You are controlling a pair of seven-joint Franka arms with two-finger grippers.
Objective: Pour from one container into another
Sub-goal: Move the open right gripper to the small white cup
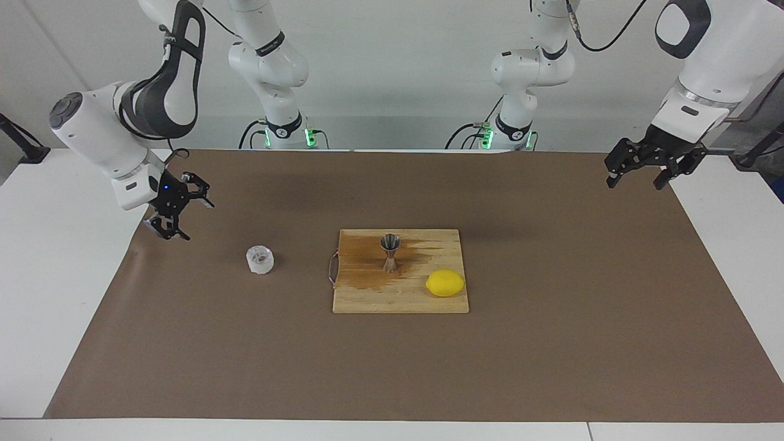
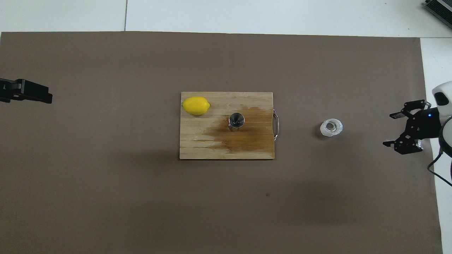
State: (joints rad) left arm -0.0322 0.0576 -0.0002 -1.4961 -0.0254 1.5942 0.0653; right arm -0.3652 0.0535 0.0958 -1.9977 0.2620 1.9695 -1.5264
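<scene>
A small clear ribbed cup [image 1: 260,259] [image 2: 331,127] stands on the brown mat toward the right arm's end of the table. The steel hourglass jigger [image 1: 390,252] [image 2: 236,121] stands upright on a wooden cutting board [image 1: 367,297] [image 2: 197,144]. My right gripper [image 1: 197,222] [image 2: 387,129] hangs open and empty over the mat's edge, beside the cup and well apart from it, its jaws turned toward the cup. Over the mat's corner at the left arm's end, my left gripper [image 1: 633,184] [image 2: 47,97] is open and holds nothing.
A yellow lemon [image 1: 445,283] [image 2: 195,105] lies on the board's corner toward the left arm's end. A dark wet stain spreads across the board around the jigger. A metal handle [image 2: 276,125] sticks out of the board's edge toward the cup.
</scene>
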